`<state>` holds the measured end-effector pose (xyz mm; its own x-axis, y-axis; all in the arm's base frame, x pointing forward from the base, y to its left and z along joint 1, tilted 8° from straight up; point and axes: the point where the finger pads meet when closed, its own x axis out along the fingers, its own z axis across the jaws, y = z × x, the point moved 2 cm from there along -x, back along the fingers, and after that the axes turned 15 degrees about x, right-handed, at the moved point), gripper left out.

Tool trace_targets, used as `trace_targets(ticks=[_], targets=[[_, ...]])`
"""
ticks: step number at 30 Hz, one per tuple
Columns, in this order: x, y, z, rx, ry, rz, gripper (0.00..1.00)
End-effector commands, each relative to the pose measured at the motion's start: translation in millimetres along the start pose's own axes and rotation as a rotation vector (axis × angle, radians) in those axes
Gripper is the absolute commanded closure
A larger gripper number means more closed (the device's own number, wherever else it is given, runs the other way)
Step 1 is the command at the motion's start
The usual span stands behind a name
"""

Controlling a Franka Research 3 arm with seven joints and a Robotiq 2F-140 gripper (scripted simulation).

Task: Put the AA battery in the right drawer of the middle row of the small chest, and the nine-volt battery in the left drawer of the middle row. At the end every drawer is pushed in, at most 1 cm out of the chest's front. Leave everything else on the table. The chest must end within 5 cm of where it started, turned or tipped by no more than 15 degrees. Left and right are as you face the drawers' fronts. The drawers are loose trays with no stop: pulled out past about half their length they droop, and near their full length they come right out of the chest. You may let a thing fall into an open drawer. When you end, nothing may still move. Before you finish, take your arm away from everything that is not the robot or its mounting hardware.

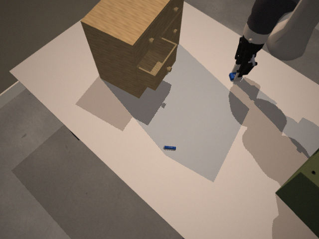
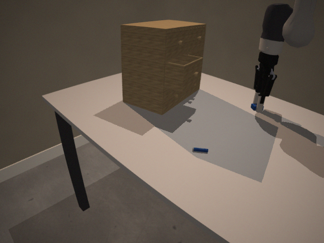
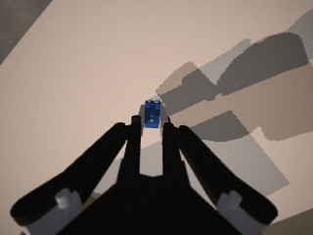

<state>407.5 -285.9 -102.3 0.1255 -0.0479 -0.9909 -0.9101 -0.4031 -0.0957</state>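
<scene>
The nine-volt battery (image 1: pixel 233 75) is a small blue block on the table at the far right. It also shows in the exterior view (image 2: pixel 253 106) and in the wrist view (image 3: pixel 153 114). My gripper (image 1: pixel 237 76) points down over it, and its fingertips are shut on the battery's two sides (image 3: pixel 152 119). The AA battery (image 1: pixel 169 147) is a blue cylinder lying on its side near the table's middle, and it shows in the exterior view (image 2: pixel 200 150). The small wooden chest (image 1: pixel 133 43) stands at the far left. One middle-row drawer (image 1: pixel 157 58) is pulled partly out and looks empty.
A dark green box (image 1: pixel 302 192) sits at the table's right front edge. The table's near edge runs diagonally below the AA battery. The chest's other drawers look pushed in.
</scene>
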Motion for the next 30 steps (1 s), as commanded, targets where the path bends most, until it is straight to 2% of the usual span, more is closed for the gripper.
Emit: trace_targets(ticks=[1, 7, 9, 14, 16, 22, 30], targets=[[0.0, -0.9, -1.0, 0.007, 0.002, -0.003, 0.86], [-5.9, -0.9, -1.0, 0.007, 0.002, -0.003, 0.86], [-17.2, -0.8, -0.9, 0.007, 0.002, -0.003, 0.86], [-59.7, -0.7, -0.9, 0.007, 0.002, -0.003, 0.86], [-59.7, -0.7, -0.9, 0.007, 0.002, -0.003, 0.86], [-94.2, -0.6, -0.8, 0.007, 0.002, -0.003, 0.86], [-100.0, -0.6, -0.8, 0.007, 0.002, -0.003, 0.86]])
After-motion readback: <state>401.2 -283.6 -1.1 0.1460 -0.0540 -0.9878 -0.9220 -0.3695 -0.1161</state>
